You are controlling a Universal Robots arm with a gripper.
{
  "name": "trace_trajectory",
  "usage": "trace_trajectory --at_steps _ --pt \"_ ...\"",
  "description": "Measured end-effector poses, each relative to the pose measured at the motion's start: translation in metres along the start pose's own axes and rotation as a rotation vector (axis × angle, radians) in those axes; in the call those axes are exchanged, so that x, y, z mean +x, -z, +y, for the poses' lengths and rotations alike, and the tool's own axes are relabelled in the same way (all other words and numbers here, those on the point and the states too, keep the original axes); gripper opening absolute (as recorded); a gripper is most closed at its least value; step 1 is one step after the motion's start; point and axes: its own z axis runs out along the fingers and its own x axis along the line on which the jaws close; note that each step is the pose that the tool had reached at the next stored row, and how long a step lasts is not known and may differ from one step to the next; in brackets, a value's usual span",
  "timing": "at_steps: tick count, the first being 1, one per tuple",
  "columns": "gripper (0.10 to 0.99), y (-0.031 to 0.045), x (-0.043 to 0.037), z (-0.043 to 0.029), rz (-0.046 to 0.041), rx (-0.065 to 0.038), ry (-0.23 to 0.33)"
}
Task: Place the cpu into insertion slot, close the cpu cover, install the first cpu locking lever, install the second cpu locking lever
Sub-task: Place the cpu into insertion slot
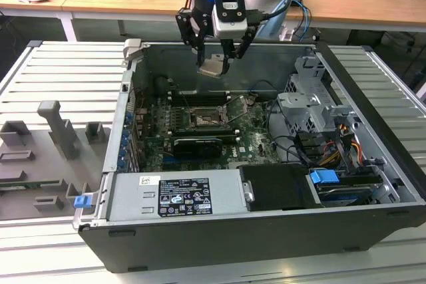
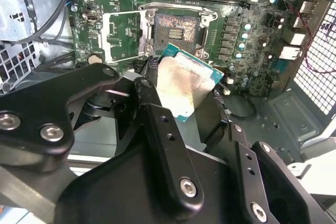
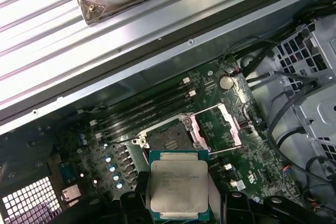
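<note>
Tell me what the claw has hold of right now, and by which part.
The claw holds the cpu, pinched between its fingers by two opposite side edges, metal top left bare.

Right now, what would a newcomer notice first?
A square silver chip pinched in the robot's black fingers, held over an open computer case. Below it on the green board sits the bare socket, its metal cover flipped open beside it.
</note>
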Motion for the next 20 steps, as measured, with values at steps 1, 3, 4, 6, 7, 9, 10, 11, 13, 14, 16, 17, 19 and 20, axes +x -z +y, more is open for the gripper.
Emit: trace_trajectory --at_steps 1,3,4,6,7,9,10,11,13,14,16,17,19,20 --pt "0.529 -0.0003 0.0 0.0 0.0 0.0 0.0" --pt "0.529 -0.0013 0.0 -0.0001 0.0 0.0 0.0" --pt "0.529 -0.0013 0.0 -0.0001 0.0 0.0 0.0" --pt "0.529 -0.0014 0.0 -0.0001 -0.0002 0.0 -0.001" --pt "0.529 -0.0014 0.0 -0.0001 -0.0003 0.0 -0.002" --pt "0.529 -0.0015 0.0 -0.0001 -0.0007 0.0 -0.008" --pt "0.529 -0.0015 0.0 -0.0001 -0.0013 0.0 -0.015" --pt "0.529 -0.0015 0.0 -0.0001 -0.0019 0.0 -0.021" --pt "0.529 -0.0015 -0.0001 -0.0001 -0.0025 -0.001 -0.028" --pt "0.529 -0.0015 0.0 -0.0001 -0.003 -0.001 -0.034" --pt "0.529 -0.0015 0.0 -0.0001 -0.0041 -0.001 -0.047" --pt "0.529 -0.0015 0.0 -0.0001 -0.0047 -0.001 -0.055" --pt "0.529 -0.0016 0.0 -0.0001 -0.0063 -0.001 -0.073" --pt "0.529 -0.0016 0.0 -0.0002 -0.0067 -0.002 -0.078"
